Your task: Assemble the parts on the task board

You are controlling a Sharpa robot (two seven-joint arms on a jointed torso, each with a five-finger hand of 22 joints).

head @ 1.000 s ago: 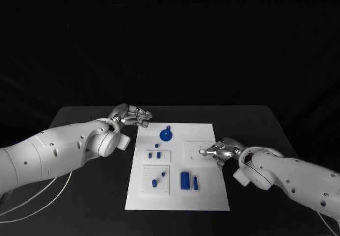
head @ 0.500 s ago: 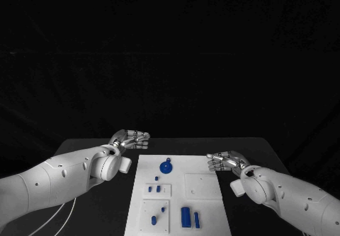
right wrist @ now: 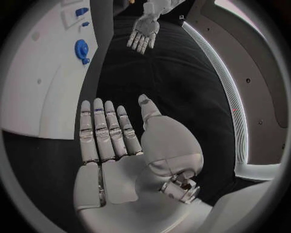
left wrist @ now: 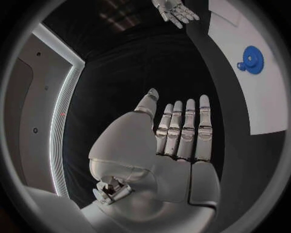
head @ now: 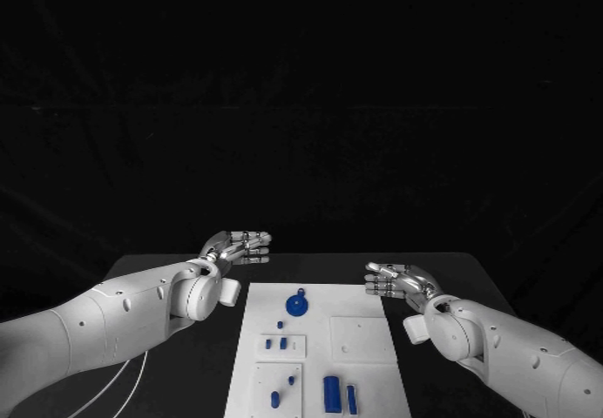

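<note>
The white task board (head: 315, 300) lies in the middle of the black table. A blue gear (head: 296, 304) sits at its far end. Small blue pegs (head: 273, 344) stand on a narrow oblong plate at the board's middle left. Nearer me are two more small parts (head: 274, 399) and two tall blue blocks (head: 332, 394). My left hand (head: 239, 246) hovers beyond the board's far left corner, fingers straight, holding nothing. My right hand (head: 396, 280) hovers off the board's far right edge, also flat with nothing in it. The wrist views show each palm, left (left wrist: 176, 141) and right (right wrist: 115, 141), with the gear (left wrist: 251, 59) (right wrist: 81, 49) off to the side.
A bare white square plate (head: 361, 338) lies on the board's right half. Black table (head: 164, 270) runs on both sides of the board. White cables (head: 113, 383) trail under my left arm. Each wrist view shows the opposite hand far off, the right (left wrist: 176, 10) and the left (right wrist: 142, 31).
The camera has tilted up. My right hand has left the square plate on the board, moved away beyond its right edge and straightened its fingers. My left hand has also risen and flattened.
</note>
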